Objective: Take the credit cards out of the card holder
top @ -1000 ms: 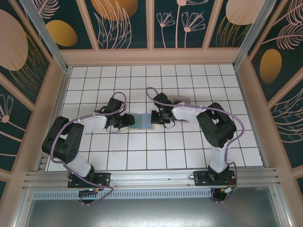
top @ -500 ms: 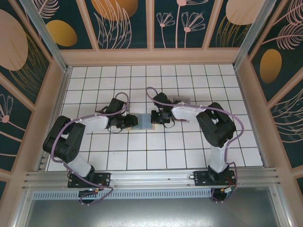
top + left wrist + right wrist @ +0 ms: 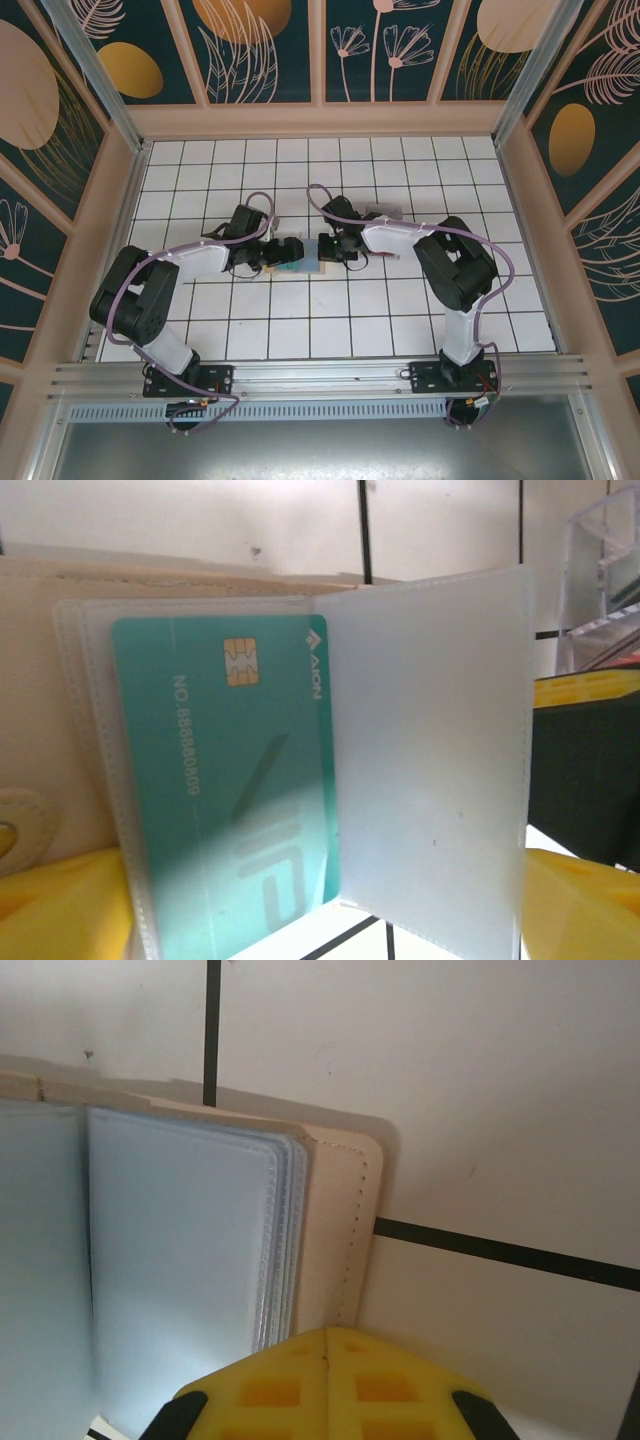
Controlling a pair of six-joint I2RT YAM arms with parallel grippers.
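The tan card holder (image 3: 305, 256) lies open on the white tiles between my two grippers. Its clear sleeves are fanned out. A teal credit card (image 3: 225, 780) with a gold chip sits inside one sleeve, and a frosted sleeve page (image 3: 430, 750) stands up to its right. My left gripper (image 3: 320, 890) is open, with one yellow finger (image 3: 60, 905) on each side of the sleeves and nothing gripped. My right gripper (image 3: 325, 1345) is shut, its tip resting on the holder's tan stitched edge (image 3: 335, 1230) beside the sleeve stack (image 3: 180, 1230).
A clear plastic tray (image 3: 600, 580) stands just behind the right gripper, also seen in the top view as the tray (image 3: 386, 213). The right gripper's black and yellow body (image 3: 585, 760) is close beyond the raised sleeve. Wooden walls (image 3: 320, 120) fence the tiled floor.
My left gripper has opened wide and moved a little right over the holder. The teal card now shows in the open sleeves. The right gripper has stayed put.
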